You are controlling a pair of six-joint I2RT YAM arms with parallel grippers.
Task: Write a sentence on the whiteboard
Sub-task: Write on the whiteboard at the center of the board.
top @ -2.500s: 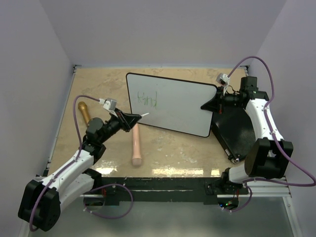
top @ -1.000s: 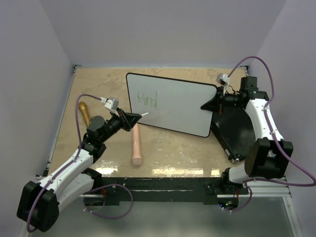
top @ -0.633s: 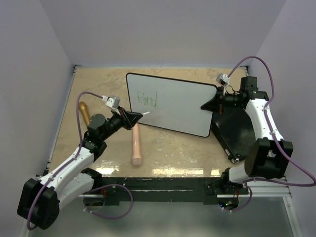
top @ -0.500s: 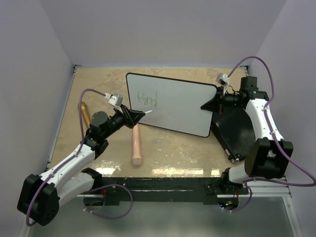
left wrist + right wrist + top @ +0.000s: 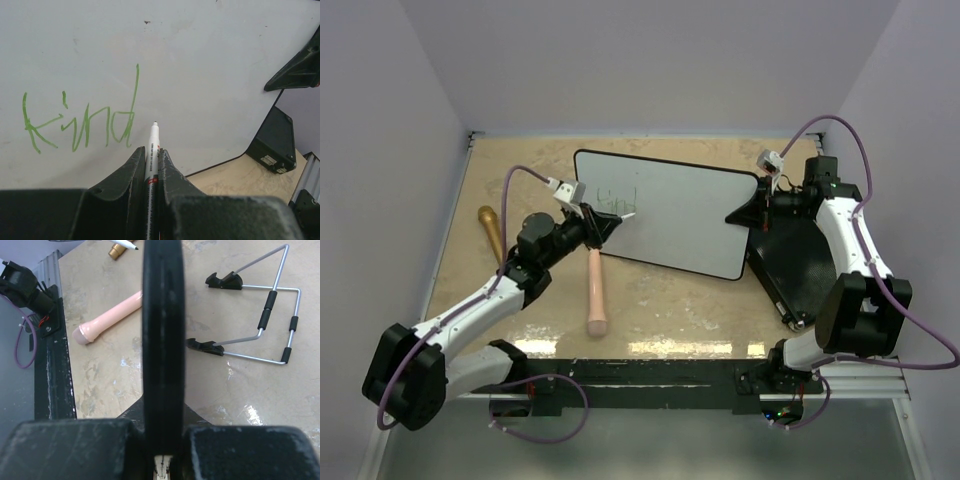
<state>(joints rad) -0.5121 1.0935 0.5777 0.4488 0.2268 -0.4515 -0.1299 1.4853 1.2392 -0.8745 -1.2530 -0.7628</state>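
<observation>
on the whiteboard [image 5: 690, 215], green writing [image 5: 82, 125]; left jaws pinch a marker [image 5: 151, 145].

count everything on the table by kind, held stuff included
markers: 1 (white marker in the left gripper)
microphones: 2 (pink microphone, gold microphone)
whiteboard: 1
black case: 1
wire stand: 1
total: 6
</observation>
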